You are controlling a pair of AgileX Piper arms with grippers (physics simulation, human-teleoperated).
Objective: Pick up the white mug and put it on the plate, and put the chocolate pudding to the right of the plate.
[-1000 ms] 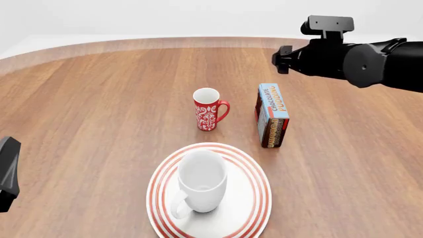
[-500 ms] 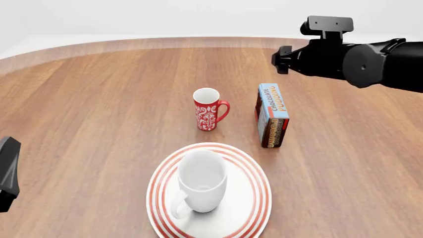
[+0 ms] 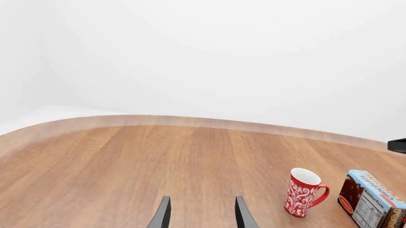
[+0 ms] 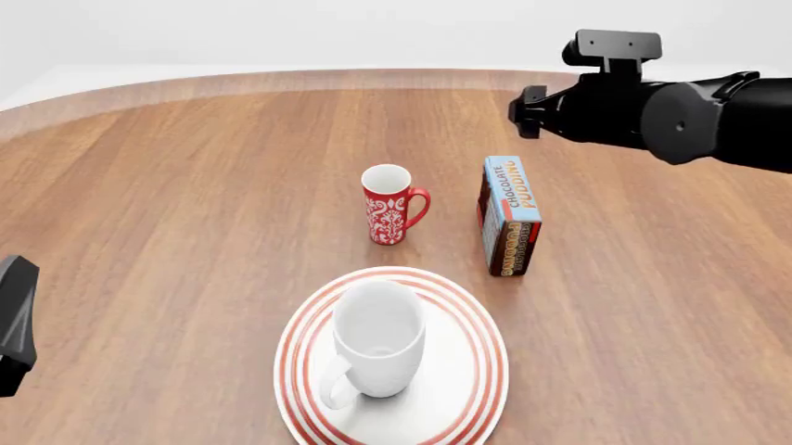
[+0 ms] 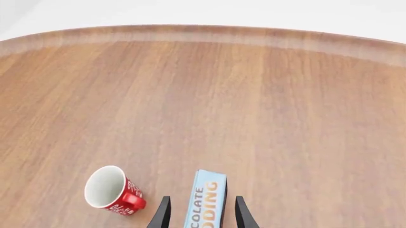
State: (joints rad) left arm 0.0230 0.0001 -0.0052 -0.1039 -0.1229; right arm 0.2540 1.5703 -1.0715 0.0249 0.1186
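The white mug stands upright on the red-ringed plate near the table's front edge, handle toward the camera. The chocolate pudding carton stands upright behind the plate and a little to its right, apart from it. My right arm hovers high over the far right of the table. In its wrist view the right gripper is open, its fingertips straddling the chocolate pudding from above. The left gripper is open and empty, over bare wood at the left; only a piece of the left arm shows in the front view.
A slim red mug with a white pattern stands left of the carton, also seen as the red mug from the left wrist. The wooden table's curved far edge runs along the back.
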